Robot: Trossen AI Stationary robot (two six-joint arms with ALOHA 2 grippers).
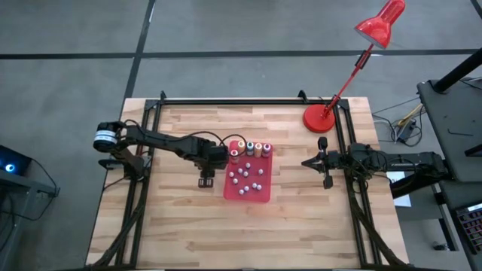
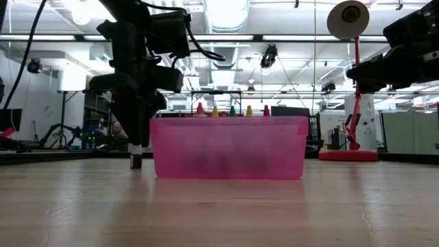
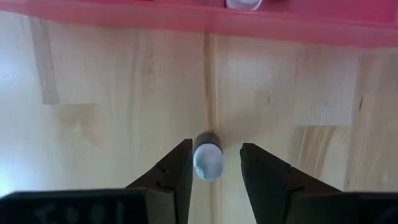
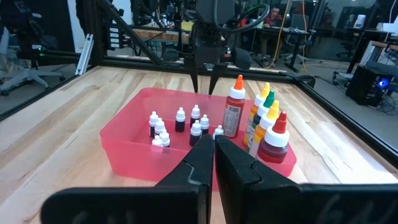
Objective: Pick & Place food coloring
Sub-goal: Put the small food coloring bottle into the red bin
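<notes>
Tabletop (image 1: 188, 218) of pale wood planks, and the action is at the red tray (image 1: 261, 194) near its middle. The left hand (image 1: 205, 181) is down just outside the tray's left wall, and in its wrist view there is a tiny dark bottle with a pale cap (image 3: 208, 159) standing upright on the wood between its two fingers (image 3: 171, 174), the fingers partway apart on either side of it; whether they actually press on it I cannot tell. From the low view the same little bottle (image 2: 136, 158) sits on the wood right beside the tray's translucent wall (image 2: 230, 147), under the dark arm. Inside the tray, a cluster of small bottles (image 4: 180, 119) with whitish caps stands upright on the floor, with taller bottles (image 4: 234, 112), orange, yellow, green and red tipped, lined up along one end. Over on the right, the right hand (image 1: 324, 163) hangs off to the side, well apart from the tray, fingers pressed together and holding nothing. A red desk lamp (image 1: 321, 117) stands at the tabletop's far right corner.
</notes>
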